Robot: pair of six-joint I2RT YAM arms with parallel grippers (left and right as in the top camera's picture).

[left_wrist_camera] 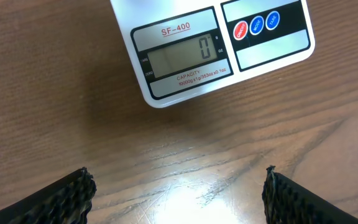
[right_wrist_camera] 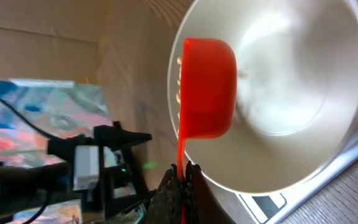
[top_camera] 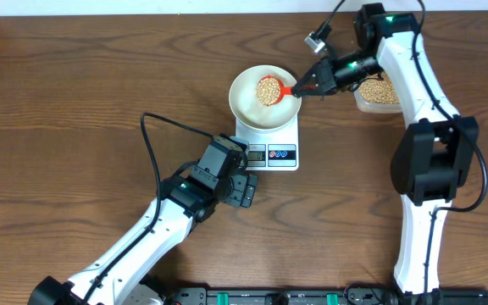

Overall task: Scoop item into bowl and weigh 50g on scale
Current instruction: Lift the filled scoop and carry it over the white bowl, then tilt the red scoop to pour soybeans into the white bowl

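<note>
Holding a loaded red scoop (top_camera: pixel 271 88) over the bowl (top_camera: pixel 246 108) with the right end effector (top_camera: pixel 305 85), which is pinched tight on the thin handle. My right wrist view shows that handle clamped edge-on between the pads. Key relation: the cup sits above the bowl's interior, off-centre toward the right arm. The handle's long axis runs from the cup out over the bowl's right rim to the end effector. So I read the dump as a wrist roll about that axis, with little or no translation needed. Beans (top_camera: pixel 268 90) are heaped in the cup: small, round, pale tan, a few peeking past the lip in the wrist view. Bowl interior looks bare white, nothing in it that I can see. Bowl sits on the scale (top_camera: pixel 268 154), and the display (left_wrist_camera: pixel 182 57) reads 0 in the left wrist view. Bean supply is in the clear tub (top_camera: pixel 371 107), just beyond the right end effector at the far right of the desk (top_camera: pixel 74 102). Left end effector (top_camera: pixel 246 190) sits on the near side of the scale, spread wide, gripping nothing, so the right arm has the move. Risk: beans roll, and a fast tip could bounce some over the rim.
</note>
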